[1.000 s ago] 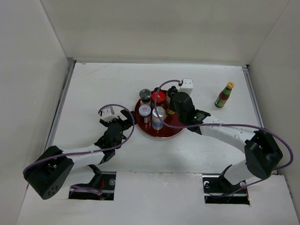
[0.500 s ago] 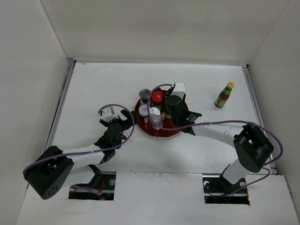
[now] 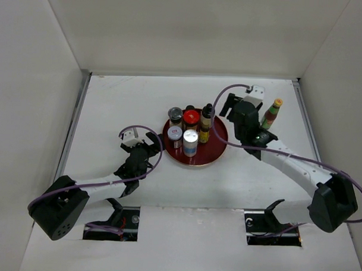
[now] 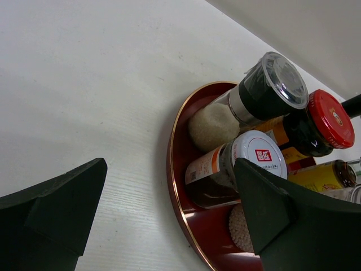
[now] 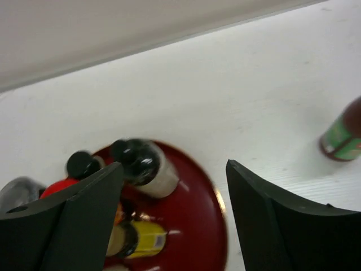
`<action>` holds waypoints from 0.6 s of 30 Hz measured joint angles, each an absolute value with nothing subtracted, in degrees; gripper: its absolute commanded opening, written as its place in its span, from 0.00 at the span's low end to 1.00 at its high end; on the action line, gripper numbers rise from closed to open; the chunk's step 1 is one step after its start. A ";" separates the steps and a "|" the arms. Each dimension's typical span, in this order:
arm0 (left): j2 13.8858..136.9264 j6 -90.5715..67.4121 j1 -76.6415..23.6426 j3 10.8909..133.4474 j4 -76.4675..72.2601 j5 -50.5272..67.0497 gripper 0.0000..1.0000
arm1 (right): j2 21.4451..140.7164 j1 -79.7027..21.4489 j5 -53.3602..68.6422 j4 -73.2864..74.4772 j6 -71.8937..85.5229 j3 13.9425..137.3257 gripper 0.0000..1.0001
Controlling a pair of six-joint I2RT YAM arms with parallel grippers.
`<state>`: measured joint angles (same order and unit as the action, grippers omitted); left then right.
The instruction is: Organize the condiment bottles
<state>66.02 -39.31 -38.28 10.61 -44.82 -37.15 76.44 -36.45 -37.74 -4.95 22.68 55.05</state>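
Observation:
On the round red tray (image 3: pixel 216 150) stand several condiment bottles: a grey-lidded jar (image 3: pixel 175 115), a red-capped bottle (image 3: pixel 191 117), a black-capped bottle (image 3: pixel 207 112), a small yellowish bottle (image 3: pixel 203 135) and two silver-lidded shakers (image 3: pixel 175 133) (image 3: pixel 190 142). A yellow-capped green bottle (image 3: pixel 270 115) stands alone on the table at the right. My right gripper (image 3: pixel 229 106) hangs open and empty between the tray and that green bottle (image 5: pixel 343 138). In its wrist view the black-capped bottle (image 5: pixel 141 164) lies below it. My left gripper (image 3: pixel 138 147) stands open just left of the tray rim (image 4: pixel 175 169).
White walls enclose the table on the left, back and right. A raised strip runs along the table's left edge (image 3: pixel 74 126). My right arm (image 3: pixel 287 166) stretches diagonally across the table's right half.
My right gripper has opened and pulled away from over the tray, up and to the right. The small yellowish bottle now shows standing on the tray. The left arm has not moved.

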 measured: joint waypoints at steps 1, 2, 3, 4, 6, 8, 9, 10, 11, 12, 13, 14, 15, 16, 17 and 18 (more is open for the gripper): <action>66.02 -39.31 -38.28 10.61 -44.82 -37.10 1.00 | 75.70 -34.65 -37.82 -4.86 22.63 54.72 0.83; 66.02 -39.31 -38.28 10.61 -44.82 -37.04 1.00 | 74.96 -32.51 -37.91 -4.60 22.41 54.46 0.85; 66.04 -39.31 -38.28 10.61 -44.82 -37.01 1.00 | 74.37 -30.15 -37.91 -4.23 22.17 54.37 0.87; 66.06 -39.31 -38.28 10.61 -44.82 -37.01 1.00 | 73.87 -27.62 -37.95 -4.03 21.93 54.37 0.88; 66.11 -39.33 -38.28 10.61 -44.82 -36.97 1.00 | 73.23 -22.41 -38.13 -3.81 21.26 54.39 0.89; 66.11 -39.33 -38.28 10.61 -44.82 -36.97 1.00 | 73.17 -17.34 -38.35 -3.53 20.58 54.41 0.90; 66.13 -39.33 -38.28 10.61 -44.82 -36.95 1.00 | 73.32 -14.85 -38.59 -3.16 20.23 54.41 0.91; 66.13 -39.35 -38.28 10.61 -44.82 -36.95 1.00 | 73.63 -12.73 -38.76 -2.94 19.84 54.48 0.92; 66.19 -39.35 -38.28 10.61 -44.82 -36.95 1.00 | 74.17 -11.09 -38.81 -2.92 19.53 54.61 0.93; 66.24 -39.38 -38.28 10.61 -44.82 -36.93 1.00 | 74.94 -9.74 -38.81 -2.92 19.22 54.89 0.94; 66.26 -39.38 -38.28 10.61 -44.82 -36.91 1.00 | 76.12 -8.47 -38.79 -2.87 18.96 55.35 0.95; 66.26 -39.40 -38.28 10.61 -44.82 -36.86 1.00 | 77.36 -7.57 -38.70 -2.85 18.68 55.79 0.96; 66.26 -39.40 -38.28 10.61 -44.82 -36.84 1.00 | 78.74 -6.76 -38.37 -2.81 18.35 56.18 0.95; 66.30 -39.40 -38.26 10.61 -44.82 -36.84 1.00 | 80.03 -6.26 -37.98 -2.74 18.13 56.53 0.95; 66.35 -39.42 -38.26 10.61 -44.82 -36.84 1.00 | 81.41 -5.80 -37.26 -2.61 18.06 56.97 0.93; 66.46 -39.42 -38.26 10.61 -44.82 -36.84 1.00 | 82.59 -5.48 -36.60 -2.52 17.93 57.32 0.92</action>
